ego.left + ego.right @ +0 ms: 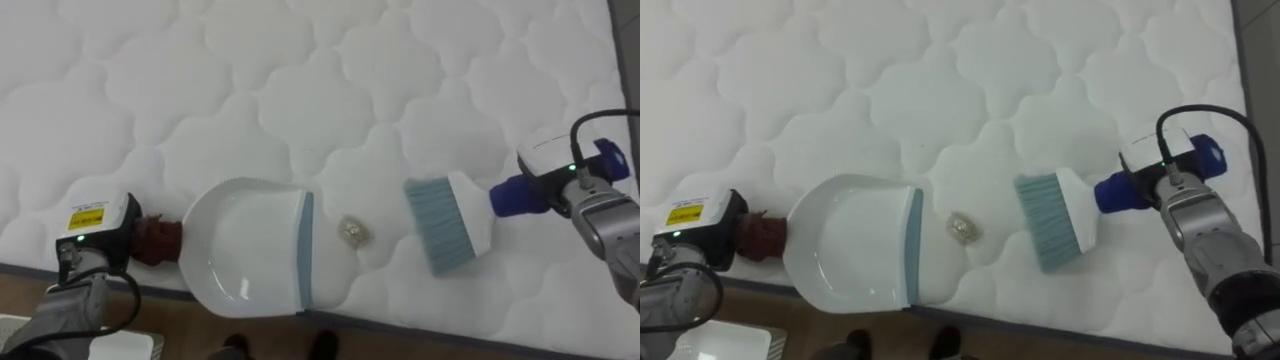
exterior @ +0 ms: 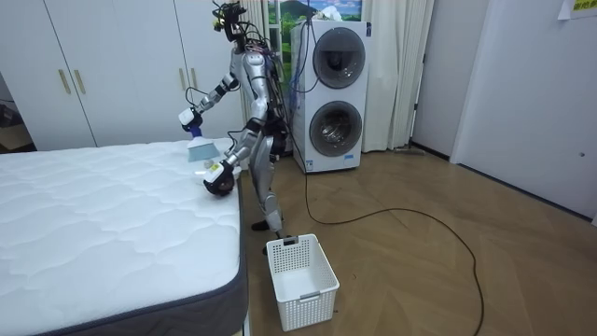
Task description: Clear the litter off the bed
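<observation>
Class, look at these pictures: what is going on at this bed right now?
The robot stands at the side of the mattress with a dustpan and a brush. Its left hand holds the white dustpan on the mattress near the edge. Its right hand holds the brush, bristles toward the pan. A small crumpled scrap lies between them, close to the pan's lip, not yet in it. A white basket stands on the floor by the bed.
</observation>
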{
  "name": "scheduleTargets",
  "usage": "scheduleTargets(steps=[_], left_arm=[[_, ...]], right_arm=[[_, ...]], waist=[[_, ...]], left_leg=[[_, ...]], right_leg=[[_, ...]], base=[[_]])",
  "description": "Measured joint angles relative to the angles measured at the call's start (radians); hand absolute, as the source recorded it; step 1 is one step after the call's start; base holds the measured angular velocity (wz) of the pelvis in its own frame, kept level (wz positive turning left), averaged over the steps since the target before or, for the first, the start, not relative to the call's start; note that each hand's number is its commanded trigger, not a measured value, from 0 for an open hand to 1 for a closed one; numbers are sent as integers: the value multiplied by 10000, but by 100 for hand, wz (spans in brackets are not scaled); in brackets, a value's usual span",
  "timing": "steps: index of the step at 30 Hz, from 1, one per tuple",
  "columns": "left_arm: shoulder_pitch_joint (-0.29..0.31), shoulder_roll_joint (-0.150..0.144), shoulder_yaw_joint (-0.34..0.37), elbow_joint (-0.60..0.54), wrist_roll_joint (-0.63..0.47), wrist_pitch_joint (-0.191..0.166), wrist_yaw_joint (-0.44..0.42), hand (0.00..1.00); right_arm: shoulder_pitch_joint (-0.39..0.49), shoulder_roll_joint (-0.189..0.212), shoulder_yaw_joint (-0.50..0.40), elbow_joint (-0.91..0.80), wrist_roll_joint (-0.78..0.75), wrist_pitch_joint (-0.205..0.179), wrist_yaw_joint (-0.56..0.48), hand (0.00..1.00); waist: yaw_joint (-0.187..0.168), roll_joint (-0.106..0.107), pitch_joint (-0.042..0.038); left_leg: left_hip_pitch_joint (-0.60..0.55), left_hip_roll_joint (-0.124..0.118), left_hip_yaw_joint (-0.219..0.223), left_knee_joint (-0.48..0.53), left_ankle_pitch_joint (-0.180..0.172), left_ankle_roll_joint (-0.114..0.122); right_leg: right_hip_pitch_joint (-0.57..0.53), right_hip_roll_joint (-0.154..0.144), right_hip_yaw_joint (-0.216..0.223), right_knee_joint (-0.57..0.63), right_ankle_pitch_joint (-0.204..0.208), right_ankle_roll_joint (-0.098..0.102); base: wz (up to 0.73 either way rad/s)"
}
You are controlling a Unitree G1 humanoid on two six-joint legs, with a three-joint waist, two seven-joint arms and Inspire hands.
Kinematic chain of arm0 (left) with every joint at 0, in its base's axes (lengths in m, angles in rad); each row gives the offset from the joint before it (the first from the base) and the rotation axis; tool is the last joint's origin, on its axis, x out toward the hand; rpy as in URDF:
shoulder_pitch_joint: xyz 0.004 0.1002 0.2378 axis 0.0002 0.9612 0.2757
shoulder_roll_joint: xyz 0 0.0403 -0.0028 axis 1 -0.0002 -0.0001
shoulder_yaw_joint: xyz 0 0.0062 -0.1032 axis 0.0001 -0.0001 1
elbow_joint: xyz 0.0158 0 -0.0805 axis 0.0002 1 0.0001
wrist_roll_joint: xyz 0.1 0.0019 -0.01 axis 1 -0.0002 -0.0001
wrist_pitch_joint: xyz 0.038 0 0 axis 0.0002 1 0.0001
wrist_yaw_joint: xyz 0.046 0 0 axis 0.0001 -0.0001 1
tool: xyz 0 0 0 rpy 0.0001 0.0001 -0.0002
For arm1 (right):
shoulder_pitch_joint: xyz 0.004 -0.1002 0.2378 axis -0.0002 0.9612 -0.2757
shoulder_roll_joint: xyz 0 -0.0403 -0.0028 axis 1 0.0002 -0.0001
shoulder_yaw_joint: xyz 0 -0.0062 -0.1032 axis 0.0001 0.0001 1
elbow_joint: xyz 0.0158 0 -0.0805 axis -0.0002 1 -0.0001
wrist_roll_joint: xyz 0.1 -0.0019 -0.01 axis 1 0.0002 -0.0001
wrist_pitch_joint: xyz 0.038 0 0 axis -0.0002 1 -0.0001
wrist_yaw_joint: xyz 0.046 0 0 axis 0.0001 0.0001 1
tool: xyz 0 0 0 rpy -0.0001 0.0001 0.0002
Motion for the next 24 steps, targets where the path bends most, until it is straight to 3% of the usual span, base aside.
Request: scheduleTargets(steps=[1,6,11,16,24], left_arm=[[-1,-4,-14,6,-28,0,83,100],[14,-279,-113,10,-232,193,115,100],[-20,-471,-115,36,-289,264,74,100],[-17,-740,-218,125,-321,603,-120,100],[6,-766,-414,107,-420,1034,-314,100]], right_arm=[[20,2,0,13,-1,44,-169,100],[466,153,-28,-88,-151,666,-436,100],[752,179,-29,-283,-377,808,-431,100],[1049,237,-27,-458,-500,1062,-414,100],[1454,684,-24,-738,-675,1538,-410,100]], waist=[[-34,72,43],[-97,280,27],[-193,435,15],[-292,750,-7],[-388,814,-31]], left_leg=[[-22,6,-54,18,0,-1],[-25,-99,-229,-116,1,-1],[18,-119,-242,-172,2,-1],[128,-123,-205,-235,5,-5],[382,-135,-161,-284,42,-60]], right_leg=[[47,16,-49,-61,11,-6],[59,-11,-82,-137,49,8],[101,-32,-104,-140,56,24],[164,-30,-71,-117,53,29],[285,-7,36,-101,37,6]], base=[[8],[3],[1],[-1],[-3]])
